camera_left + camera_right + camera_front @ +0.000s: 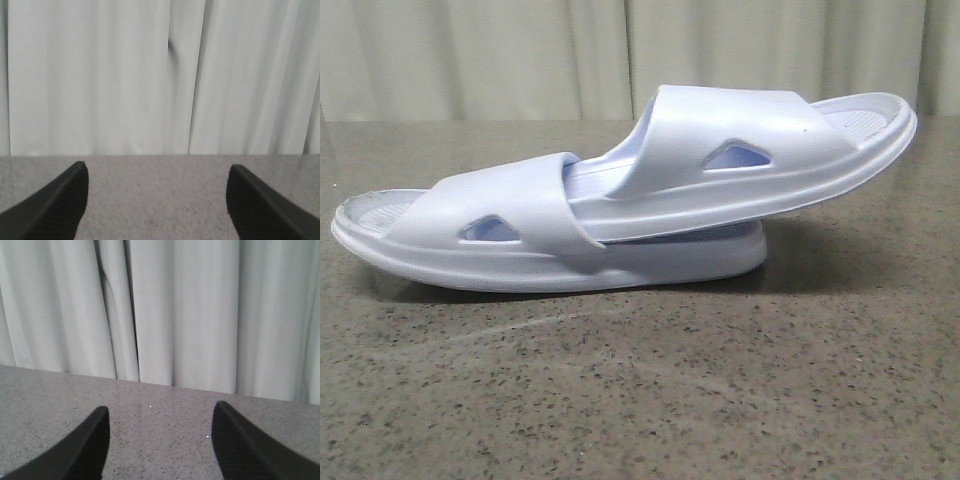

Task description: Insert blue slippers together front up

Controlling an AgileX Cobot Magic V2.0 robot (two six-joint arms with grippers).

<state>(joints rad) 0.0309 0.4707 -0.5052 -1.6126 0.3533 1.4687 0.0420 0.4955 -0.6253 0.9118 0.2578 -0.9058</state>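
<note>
The blue slippers lie together in the middle of the table in the front view. The lower slipper (pixel 500 225) rests flat, toe to the left. The upper slipper (pixel 750 140) is tucked under the lower one's strap and rises tilted to the right, its open end high. Neither arm shows in the front view. My left gripper (pixel 156 172) is open over bare table, with only curtain ahead. My right gripper (pixel 160 417) is open too, with nothing between its black fingers (pixel 235 445). Neither wrist view shows the slippers.
The speckled grey stone table (pixel 640 390) stretches in front of the slippers. A pale pleated curtain (pixel 520 60) hangs along the table's far edge, seen in all three views.
</note>
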